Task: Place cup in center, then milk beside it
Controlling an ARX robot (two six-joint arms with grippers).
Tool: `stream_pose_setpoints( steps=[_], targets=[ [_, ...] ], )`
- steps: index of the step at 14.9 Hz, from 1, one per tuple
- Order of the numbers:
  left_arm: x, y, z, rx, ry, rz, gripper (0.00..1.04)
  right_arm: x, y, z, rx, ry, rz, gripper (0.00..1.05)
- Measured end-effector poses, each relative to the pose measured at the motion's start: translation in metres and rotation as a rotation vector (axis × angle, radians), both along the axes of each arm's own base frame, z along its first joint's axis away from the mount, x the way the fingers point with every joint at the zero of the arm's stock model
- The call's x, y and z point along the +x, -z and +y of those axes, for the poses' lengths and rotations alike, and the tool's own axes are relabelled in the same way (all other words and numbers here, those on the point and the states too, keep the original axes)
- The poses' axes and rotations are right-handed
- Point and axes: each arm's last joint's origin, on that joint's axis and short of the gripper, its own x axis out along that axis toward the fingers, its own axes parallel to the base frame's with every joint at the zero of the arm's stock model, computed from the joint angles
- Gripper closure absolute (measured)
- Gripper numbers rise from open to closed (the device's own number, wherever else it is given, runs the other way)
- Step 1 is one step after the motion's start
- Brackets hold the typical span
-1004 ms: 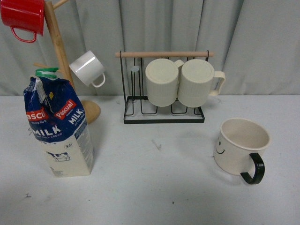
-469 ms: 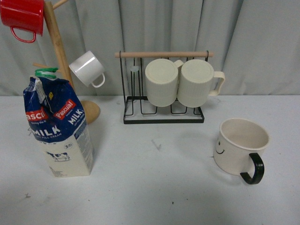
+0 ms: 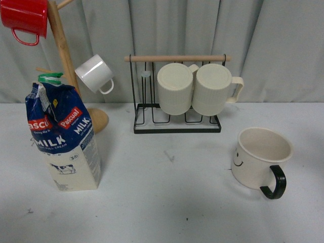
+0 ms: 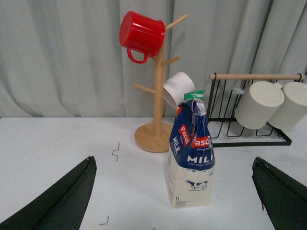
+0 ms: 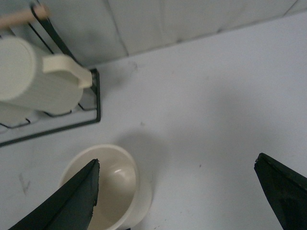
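Note:
The cup [image 3: 260,158], a wide cream-white mug with a black handle and a smiley face, stands upright at the right of the table. The right wrist view shows its rim [image 5: 108,184] beside one finger of my open, empty right gripper [image 5: 175,177]. The milk [image 3: 63,136], a blue and cream carton with a green cap, stands upright at the left. In the left wrist view the milk [image 4: 191,158] stands ahead of my open, empty left gripper [image 4: 175,175], between its two fingers. Neither gripper shows in the front view.
A black wire rack [image 3: 177,124] with a wooden bar holds two ribbed cream mugs [image 3: 195,88] at the back centre. A wooden mug tree [image 3: 66,66] at the back left carries a red mug [image 3: 24,17] and a small white mug [image 3: 94,74]. A grey curtain hangs behind.

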Motion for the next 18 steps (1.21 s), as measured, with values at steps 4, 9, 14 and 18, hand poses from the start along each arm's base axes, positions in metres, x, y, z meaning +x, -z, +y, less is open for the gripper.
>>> stream_pose_setpoints(
  steps=[4,9,14,18],
  targets=[
    [0.000,0.000,0.000,0.000,0.000,0.000,0.07,0.077,0.026,0.022,0.125,-0.042,0.312,0.06],
    [0.000,0.000,0.000,0.000,0.000,0.000,0.07,0.091,0.059,0.035,0.112,-0.057,0.485,0.06],
    [0.000,0.000,0.000,0.000,0.000,0.000,0.07,0.089,0.066,0.036,0.105,-0.058,0.493,0.33],
    [0.000,0.000,0.000,0.000,0.000,0.000,0.07,0.088,0.067,0.035,0.097,-0.054,0.499,0.79]
  ],
)
